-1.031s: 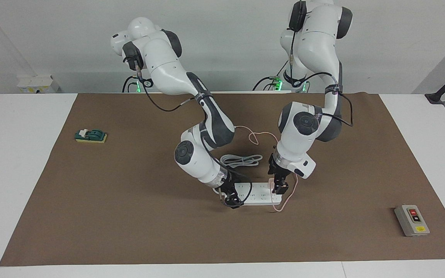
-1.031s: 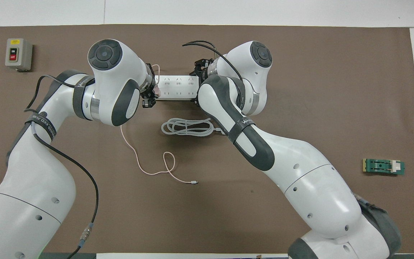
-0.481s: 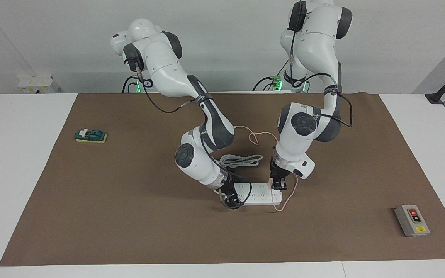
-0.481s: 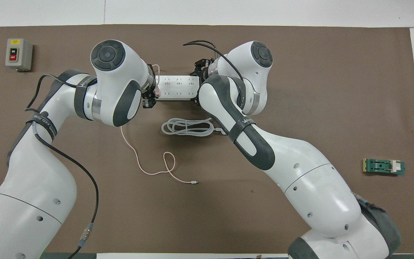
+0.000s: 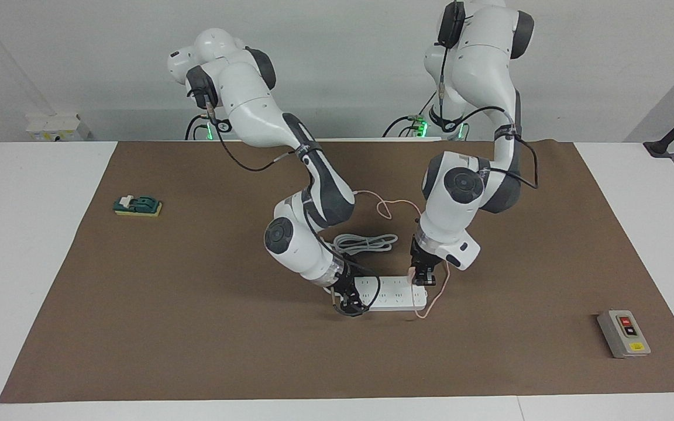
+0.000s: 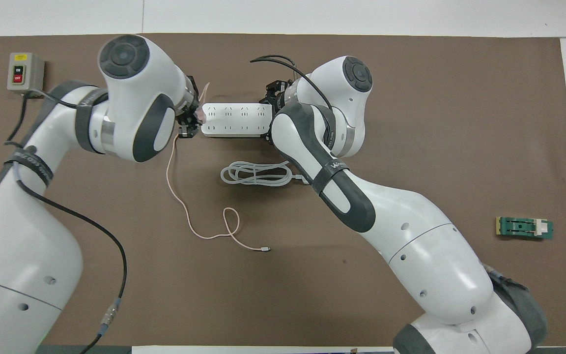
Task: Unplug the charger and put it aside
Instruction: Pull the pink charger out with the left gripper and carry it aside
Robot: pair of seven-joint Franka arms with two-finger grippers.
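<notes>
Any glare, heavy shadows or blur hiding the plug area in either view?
Facing view: even light; only a soft shadow beside the long white power strip; the small pale pink charger sits partly hidden in the left gripper. Overhead view: no glare, sharp brown mat; the left arm covers most of the left gripper.

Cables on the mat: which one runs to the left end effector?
The thin pink cable of the charger, rising to the left end effector; the thick white cord lies coiled nearer the robots.

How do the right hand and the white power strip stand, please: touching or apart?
Touching. In the facing view the right hand clamps one end of the power strip, with no gap.
</notes>
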